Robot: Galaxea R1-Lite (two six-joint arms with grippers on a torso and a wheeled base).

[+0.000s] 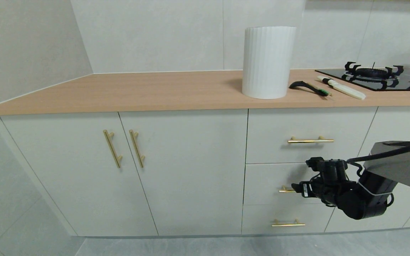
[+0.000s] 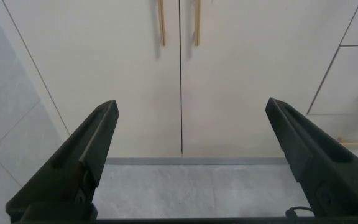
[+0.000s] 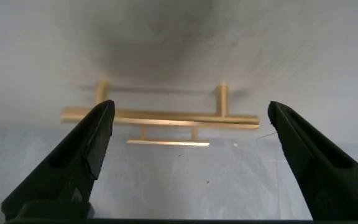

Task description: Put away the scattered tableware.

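On the wooden countertop (image 1: 137,90) a tall white ribbed holder (image 1: 268,62) stands upright. Just right of it lie a black spoon (image 1: 299,85), green-tipped chopsticks (image 1: 320,90) and a long white utensil (image 1: 342,88). My right gripper (image 1: 299,188) is low, in front of the drawer stack, level with the middle drawer's gold handle (image 1: 286,190). In the right wrist view the gripper (image 3: 190,112) is open, with that handle (image 3: 160,116) ahead between the fingers and untouched. My left gripper (image 2: 191,106) is open and empty, facing the double cabinet doors (image 2: 181,93).
A black gas hob (image 1: 379,76) takes up the counter's right end. Gold handles mark the top drawer (image 1: 310,140), the bottom drawer (image 1: 288,224) and the two cabinet doors (image 1: 112,148). All drawers and doors are closed. Grey tiled floor (image 2: 191,193) lies below.
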